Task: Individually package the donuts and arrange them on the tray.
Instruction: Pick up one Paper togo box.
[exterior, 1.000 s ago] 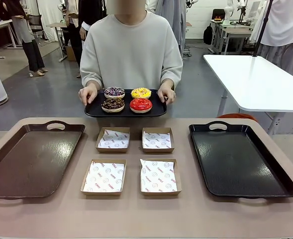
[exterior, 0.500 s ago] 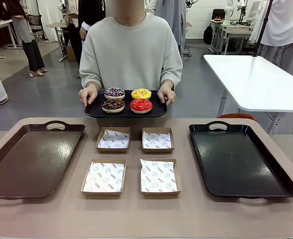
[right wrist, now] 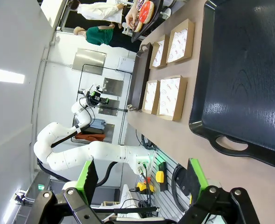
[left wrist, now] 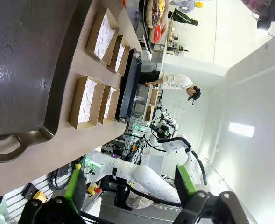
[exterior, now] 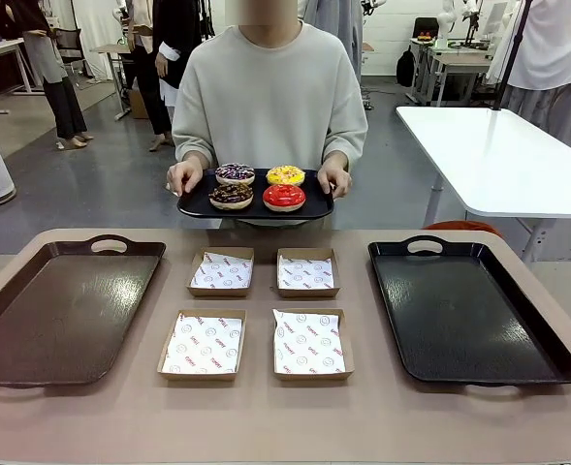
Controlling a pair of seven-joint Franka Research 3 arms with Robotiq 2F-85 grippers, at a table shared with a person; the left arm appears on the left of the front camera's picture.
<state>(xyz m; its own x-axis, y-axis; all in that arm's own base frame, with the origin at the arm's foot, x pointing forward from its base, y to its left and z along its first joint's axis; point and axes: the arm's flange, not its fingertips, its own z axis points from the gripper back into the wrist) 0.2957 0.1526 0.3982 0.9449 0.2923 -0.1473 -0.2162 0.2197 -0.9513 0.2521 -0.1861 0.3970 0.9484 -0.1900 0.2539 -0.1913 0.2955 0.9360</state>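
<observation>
Four donuts lie on a small black serving tray (exterior: 196, 202) that a person holds in both hands beyond the table's far edge. The sprinkled chocolate donut (exterior: 235, 173) and the yellow donut (exterior: 286, 174) are at the back. The dark chocolate donut (exterior: 232, 195) and the red donut (exterior: 283, 198) are in front. In the left wrist view my left gripper (left wrist: 130, 186) is open and empty beside the brown tray (left wrist: 30, 56). My right gripper (right wrist: 142, 177) is open and empty in the right wrist view, near the black tray (right wrist: 249, 79).
Four paper-lined cardboard boxes stand in two rows at mid-table: far left box (exterior: 221, 271), far right box (exterior: 306, 272), near left box (exterior: 203, 343), near right box (exterior: 308, 342). The large brown tray (exterior: 62, 310) lies left of them, the large black tray (exterior: 464, 310) right.
The person has raised the donut tray a little and shifted it to the right. Both grippers stay open and still.
</observation>
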